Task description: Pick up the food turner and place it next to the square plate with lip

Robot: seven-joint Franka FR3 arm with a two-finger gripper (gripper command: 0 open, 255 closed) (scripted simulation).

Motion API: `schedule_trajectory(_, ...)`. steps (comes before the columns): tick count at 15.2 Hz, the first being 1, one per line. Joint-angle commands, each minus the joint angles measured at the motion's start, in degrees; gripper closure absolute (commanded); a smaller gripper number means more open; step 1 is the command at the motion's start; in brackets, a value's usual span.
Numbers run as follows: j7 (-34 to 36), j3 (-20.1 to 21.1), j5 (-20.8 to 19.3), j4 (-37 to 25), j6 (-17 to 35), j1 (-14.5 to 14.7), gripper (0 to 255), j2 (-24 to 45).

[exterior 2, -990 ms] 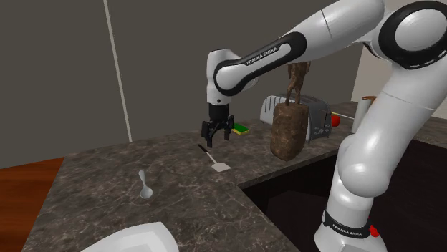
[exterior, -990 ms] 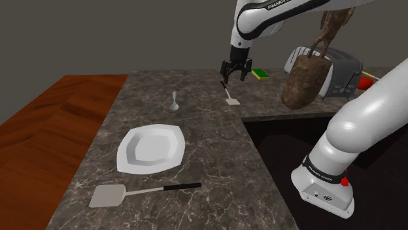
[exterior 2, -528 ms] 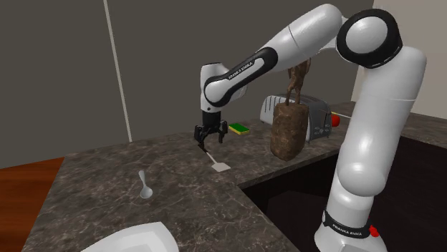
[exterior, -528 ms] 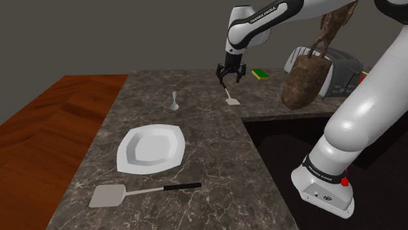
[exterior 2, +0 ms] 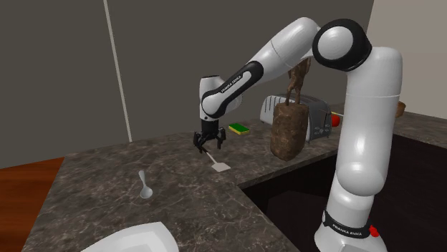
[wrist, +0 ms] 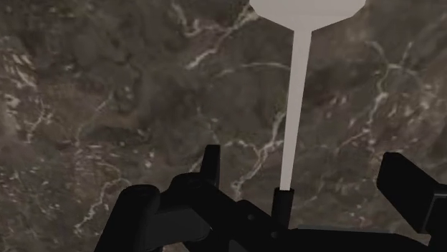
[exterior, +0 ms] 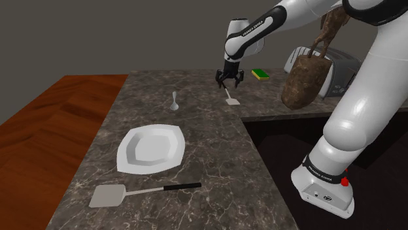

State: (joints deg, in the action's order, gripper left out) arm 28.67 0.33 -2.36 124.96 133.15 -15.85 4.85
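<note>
A small food turner point(exterior: 231, 100) with a pale blade and thin shaft lies on the dark marble counter point(exterior: 196, 157), far from the white square plate with lip point(exterior: 152, 148). My black gripper point(exterior: 229, 82) hangs low over the turner's far, handle end, fingers pointing down and open. In the wrist view the turner's pale shaft point(wrist: 296, 107) runs away from the gripper point(wrist: 308, 175), and its black handle point(wrist: 281, 206) lies between the spread fingers without touching either. From the second exterior view the gripper point(exterior 2: 208, 147) stands just above the handle, with the blade point(exterior 2: 222, 167) nearer the camera.
A larger spatula point(exterior: 111, 195) with a black handle lies near the counter's front edge, by the plate. A small spoon point(exterior: 174, 102) rests beyond the plate. A green and yellow sponge point(exterior: 261, 74), a toaster point(exterior: 330, 65) and a brown lumpy object point(exterior: 303, 82) stand at the back right.
The gripper has come down toward the counter and shifted slightly away over the turner's handle end. Its fingers have stayed open. The turner has not moved.
</note>
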Motion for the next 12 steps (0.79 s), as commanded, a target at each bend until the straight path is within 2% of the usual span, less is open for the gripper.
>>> schedule_trajectory(1,0.1,0.0,-0.1,0.4,1.4,0.0,0,0.9)
schedule_trajectory(11,0.2,0.0,-0.1,0.7,2.5,0.0,0,1.7)
schedule_trajectory(12,0.2,0.0,-0.1,0.7,2.5,0.0,255,1.7)
